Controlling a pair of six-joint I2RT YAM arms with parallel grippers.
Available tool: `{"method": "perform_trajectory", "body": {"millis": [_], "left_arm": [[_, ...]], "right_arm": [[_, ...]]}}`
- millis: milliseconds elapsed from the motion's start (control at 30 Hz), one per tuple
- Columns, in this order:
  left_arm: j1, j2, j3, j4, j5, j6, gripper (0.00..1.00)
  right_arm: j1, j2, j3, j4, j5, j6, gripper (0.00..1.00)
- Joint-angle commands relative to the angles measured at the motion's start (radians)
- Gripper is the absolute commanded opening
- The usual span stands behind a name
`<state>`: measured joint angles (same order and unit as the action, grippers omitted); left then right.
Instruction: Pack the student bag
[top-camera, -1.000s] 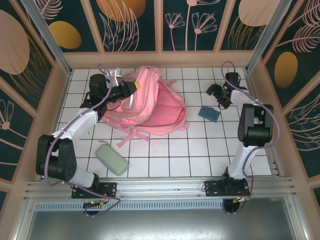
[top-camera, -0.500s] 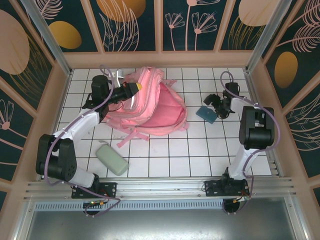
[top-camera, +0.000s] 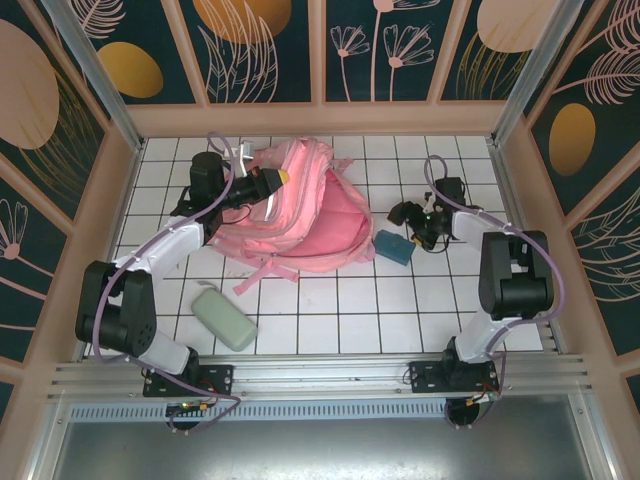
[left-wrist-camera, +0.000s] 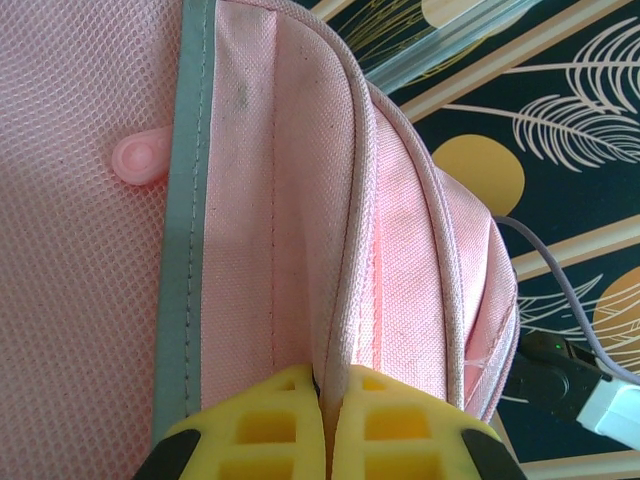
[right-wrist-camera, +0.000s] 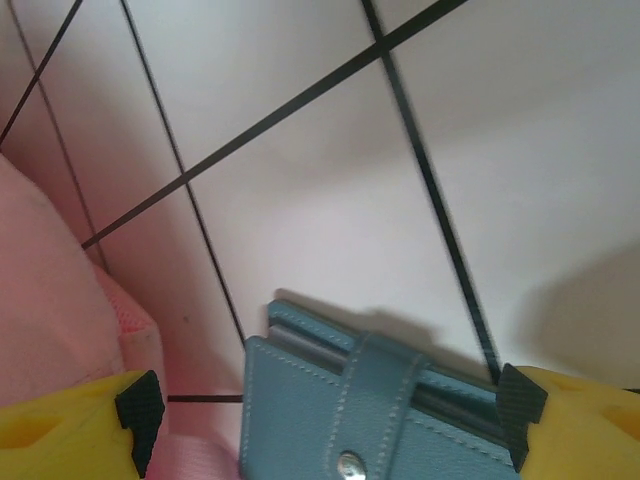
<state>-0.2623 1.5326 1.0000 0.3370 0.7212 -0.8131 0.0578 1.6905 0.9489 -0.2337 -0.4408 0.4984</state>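
Pink mesh-panelled student bag (left-wrist-camera: 290, 200) pinched between yellow left fingers (left-wrist-camera: 255, 430).

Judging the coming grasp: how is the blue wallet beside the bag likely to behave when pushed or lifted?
The wallet looks flat and leathery, so it probably stays fairly stiff and slides on the smooth tiles rather than rolling. Its strap seems snapped shut, so it likely won't flop open.
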Motion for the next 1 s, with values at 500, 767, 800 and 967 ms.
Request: {"method": "perform_trajectory", "body": {"millis": [500, 767, 800, 967], "left_arm": [[0.004, 0.003, -0.001, 0.036, -0.028, 0.017, 0.00], [0.001, 0.012, 0.001, 0.029, -0.032, 0.019, 0.00], [0.000, 0.012, 0.002, 0.028, -0.034, 0.020, 0.00], [-0.003, 0.021, 0.004, 0.020, -0.032, 0.024, 0.00]], "right_arm": [[0.106, -0.220, -0.214, -0.030, -0.039, 0.041, 0.89], [0.150, -0.354, -0.272, -0.082, -0.042, 0.051, 0.89], [0.137, -0.365, -0.269, -0.094, -0.014, 0.047, 0.89], [0.050, -0.300, -0.273, -0.034, -0.074, 0.032, 0.86]]}}
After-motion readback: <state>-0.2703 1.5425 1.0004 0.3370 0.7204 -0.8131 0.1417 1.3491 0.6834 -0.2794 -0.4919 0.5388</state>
